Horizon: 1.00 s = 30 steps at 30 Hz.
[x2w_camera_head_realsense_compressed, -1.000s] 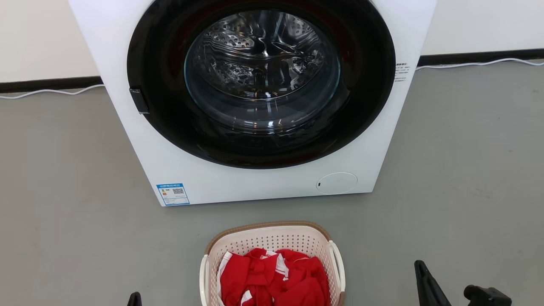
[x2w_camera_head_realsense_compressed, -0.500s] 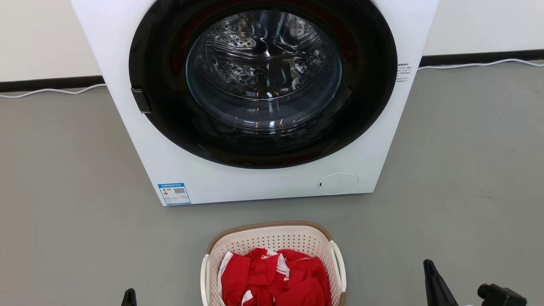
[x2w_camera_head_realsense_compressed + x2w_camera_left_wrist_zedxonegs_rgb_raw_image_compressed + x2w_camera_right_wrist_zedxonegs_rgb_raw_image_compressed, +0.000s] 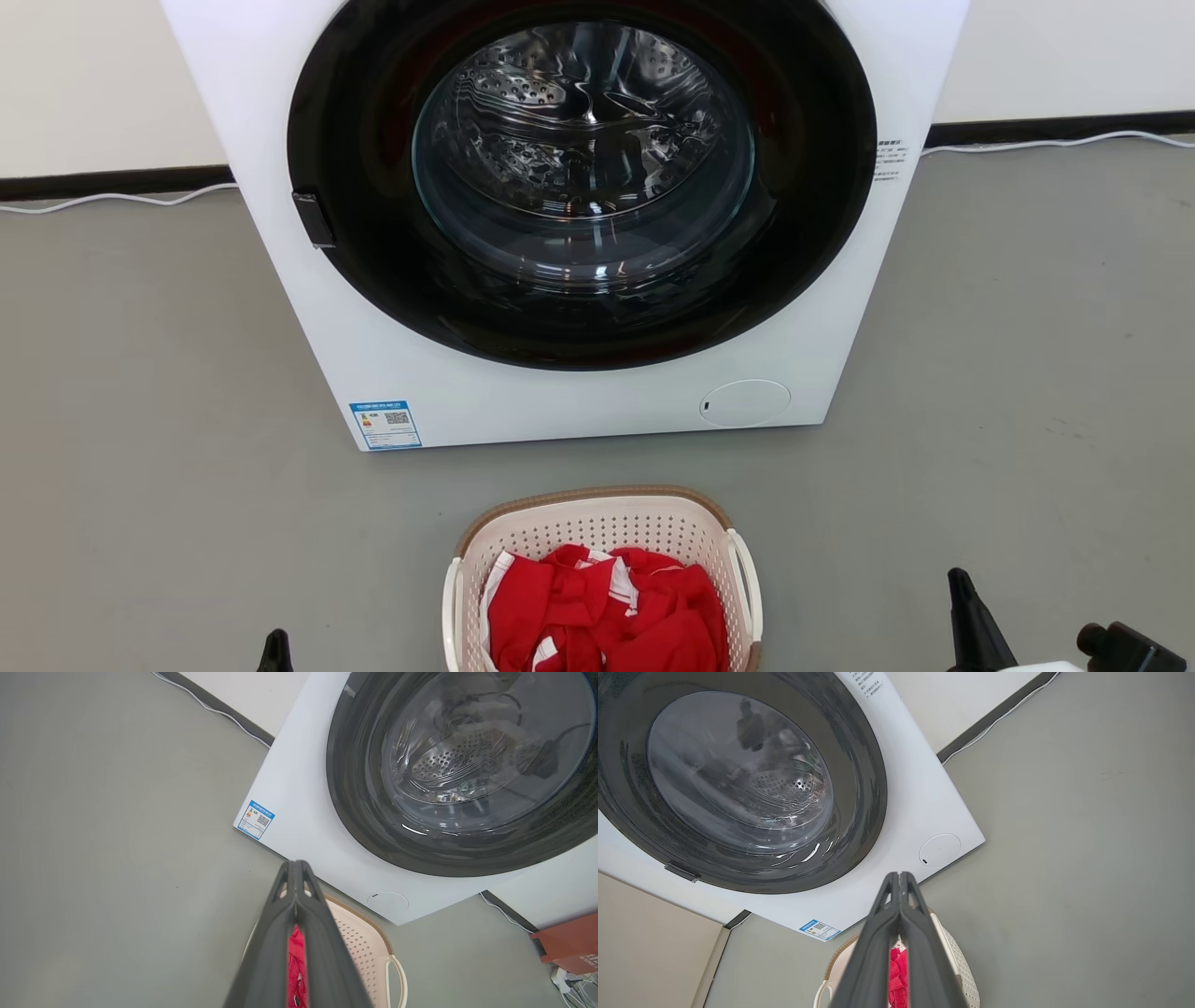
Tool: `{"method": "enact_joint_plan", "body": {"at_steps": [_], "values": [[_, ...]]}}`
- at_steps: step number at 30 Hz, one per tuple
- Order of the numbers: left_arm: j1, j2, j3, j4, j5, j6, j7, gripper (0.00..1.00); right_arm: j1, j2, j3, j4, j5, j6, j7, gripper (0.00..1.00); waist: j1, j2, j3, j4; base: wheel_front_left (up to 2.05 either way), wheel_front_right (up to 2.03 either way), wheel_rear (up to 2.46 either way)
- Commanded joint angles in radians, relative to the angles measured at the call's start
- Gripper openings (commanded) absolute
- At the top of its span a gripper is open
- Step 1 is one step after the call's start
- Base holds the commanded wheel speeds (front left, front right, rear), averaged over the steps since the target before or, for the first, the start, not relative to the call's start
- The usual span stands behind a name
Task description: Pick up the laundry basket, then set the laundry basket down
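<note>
The laundry basket (image 3: 597, 525), cream-white and perforated with a brown rim and white side handles, stands on the grey floor in front of the washing machine, with red and white clothes in it. My left gripper (image 3: 276, 646) shows its tip at the bottom, well left of the basket. My right gripper (image 3: 962, 597) stands apart to the basket's right. Both are shut with nothing held. In the left wrist view the gripper (image 3: 295, 865) has its fingertips together above the basket (image 3: 362, 947). The right wrist view shows the gripper (image 3: 899, 877) with its fingertips pressed together, the basket (image 3: 959, 963) beyond.
The white washing machine (image 3: 560, 401), its round dark glass door shut, stands just behind the basket. White cables (image 3: 112, 200) run along the wall's dark skirting. A red-brown box (image 3: 567, 942) sits on the floor at the far right of the left wrist view.
Both grippers have drifted outward in the head view, away from the basket. The picture has also shifted slightly right. The basket has stayed put.
</note>
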State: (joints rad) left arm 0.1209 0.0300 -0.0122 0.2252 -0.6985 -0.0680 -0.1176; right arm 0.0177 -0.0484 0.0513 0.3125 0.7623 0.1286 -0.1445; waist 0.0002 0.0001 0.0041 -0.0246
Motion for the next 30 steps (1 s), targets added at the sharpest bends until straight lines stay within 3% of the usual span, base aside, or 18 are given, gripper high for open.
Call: {"method": "enact_joint_plan", "body": {"at_steps": [1, 30], "values": [[-0.055, 0.012, 0.021, -0.019, -0.028, -0.009, 0.005, 0.0, -0.049, -0.015, 0.0, -0.029, 0.03, 0.001, 0.008, 0.0, -0.0002, -0.0001, 0.0, 0.0, 0.0, 0.0, 0.0], [-0.12, 0.015, 0.06, -0.005, -0.355, -0.029, 0.089, 0.0, -0.076, -0.022, -0.045, -0.044, 0.346, 0.001, 0.087, 0.0, -0.0002, -0.0001, 0.0, 0.009, 0.0, 0.0, 0.0]]}}
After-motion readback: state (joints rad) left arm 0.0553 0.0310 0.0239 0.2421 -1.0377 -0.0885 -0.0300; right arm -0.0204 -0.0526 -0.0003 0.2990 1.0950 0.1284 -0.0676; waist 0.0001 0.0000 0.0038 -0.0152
